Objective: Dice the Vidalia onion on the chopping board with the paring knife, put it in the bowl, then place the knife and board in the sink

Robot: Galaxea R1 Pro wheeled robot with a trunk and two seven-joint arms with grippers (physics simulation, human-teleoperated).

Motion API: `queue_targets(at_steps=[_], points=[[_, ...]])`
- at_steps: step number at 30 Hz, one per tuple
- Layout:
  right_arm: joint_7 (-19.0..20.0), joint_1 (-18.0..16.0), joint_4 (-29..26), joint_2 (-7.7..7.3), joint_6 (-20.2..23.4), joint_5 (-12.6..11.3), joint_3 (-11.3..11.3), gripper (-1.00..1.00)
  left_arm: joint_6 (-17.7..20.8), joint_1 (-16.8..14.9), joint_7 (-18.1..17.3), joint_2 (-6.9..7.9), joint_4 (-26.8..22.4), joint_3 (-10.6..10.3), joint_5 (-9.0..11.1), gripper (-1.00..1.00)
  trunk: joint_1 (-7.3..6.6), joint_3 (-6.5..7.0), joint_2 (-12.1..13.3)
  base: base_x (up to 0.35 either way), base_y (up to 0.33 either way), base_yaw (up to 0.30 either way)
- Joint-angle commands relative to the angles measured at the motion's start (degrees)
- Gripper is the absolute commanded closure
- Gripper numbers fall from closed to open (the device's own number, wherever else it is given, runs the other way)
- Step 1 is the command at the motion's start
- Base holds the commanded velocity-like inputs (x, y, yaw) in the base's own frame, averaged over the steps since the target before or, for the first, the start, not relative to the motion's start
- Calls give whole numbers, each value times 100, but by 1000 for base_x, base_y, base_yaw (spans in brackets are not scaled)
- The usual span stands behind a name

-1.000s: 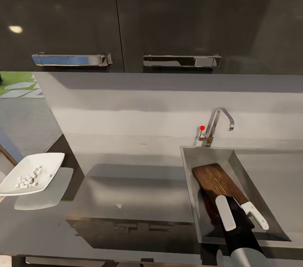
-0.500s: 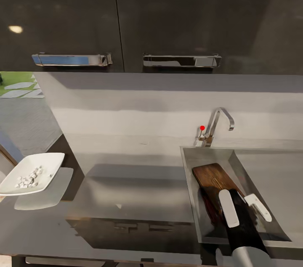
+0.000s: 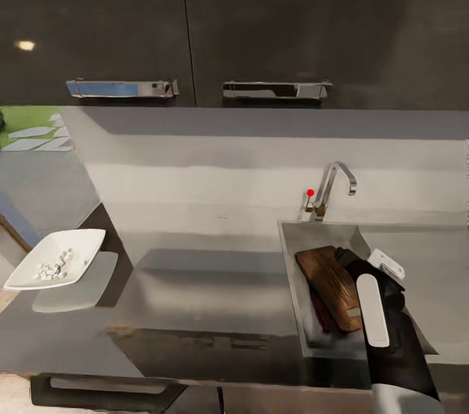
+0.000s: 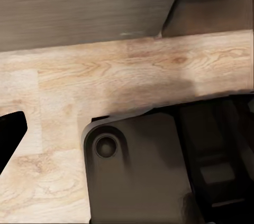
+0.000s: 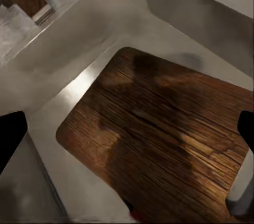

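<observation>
The dark-brown chopping board (image 3: 326, 280) lies slanted inside the steel sink (image 3: 293, 251). A dark-red strip along its near-left edge looks like the paring knife (image 3: 320, 313). My right gripper (image 3: 362, 260) hovers over the board's far right part, open, with nothing between its fingers. The right wrist view looks down on the board (image 5: 159, 128) between my gripper's (image 5: 127, 134) spread dark fingertips (image 5: 9, 139). Far left on the countertop (image 3: 195, 296), the white bowl (image 3: 78, 241) holds small diced onion pieces (image 3: 52, 266). In the left wrist view one dark fingertip (image 4: 10, 134) sits at the picture's edge.
An angular faucet (image 3: 332, 182) and a red knob (image 3: 310, 192) stand behind the sink. The drainboard (image 3: 436, 257) lies to its right. Dark upper cabinets with bar handles (image 3: 277, 89) hang overhead. The left wrist view looks at pale wood flooring (image 4: 127, 70) and a dark part of my base (image 4: 137, 176).
The whole head view has shifted, so the camera moved. My right gripper rose from low over the board's near end toward the sink's far right side. The board stays in the sink.
</observation>
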Motion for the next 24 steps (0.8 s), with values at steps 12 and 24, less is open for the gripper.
queue_targets(at_steps=[12, 24], points=[[1380, 48, -170, 28, 49, 890, 155, -100, -6, 0, 8, 7, -9, -32, 34, -100, 0, -11, -12, -335, 0, 0], [1401, 63, -172, 36, 47, 897, 164, -100, -6, 0, 8, 7, -9, -32, 34, -100, 0, -11, -12, -337, 0, 0]])
